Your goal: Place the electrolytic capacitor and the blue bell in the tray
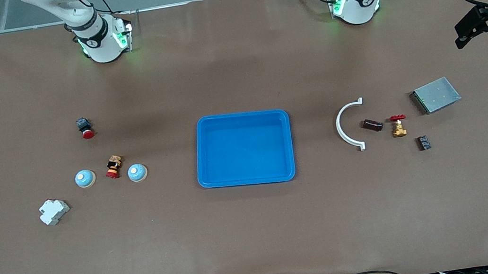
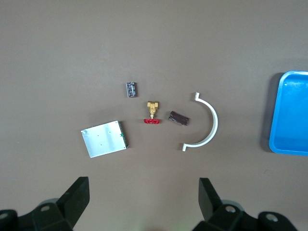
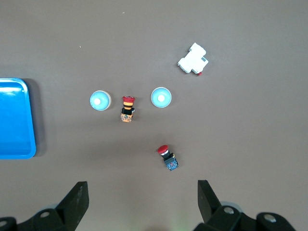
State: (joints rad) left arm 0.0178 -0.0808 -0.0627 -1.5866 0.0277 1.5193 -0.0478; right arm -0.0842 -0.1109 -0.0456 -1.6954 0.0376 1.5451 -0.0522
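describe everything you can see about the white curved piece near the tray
The white curved clip is a thin half-ring that looks like plastic, with a small outward tab at each end. It lies flat on the brown table, toward the left arm's end of the blue tray, its open side facing the dark cylindrical capacitor. Nothing touches it.

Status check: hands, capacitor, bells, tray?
Left hand, right hand open, high over table. Capacitor beside white clip. Two blue bells. Tray empty.

High front camera facing the robots, both wrist cameras looking straight down from height, all sharing the tray [image 1: 244,149].
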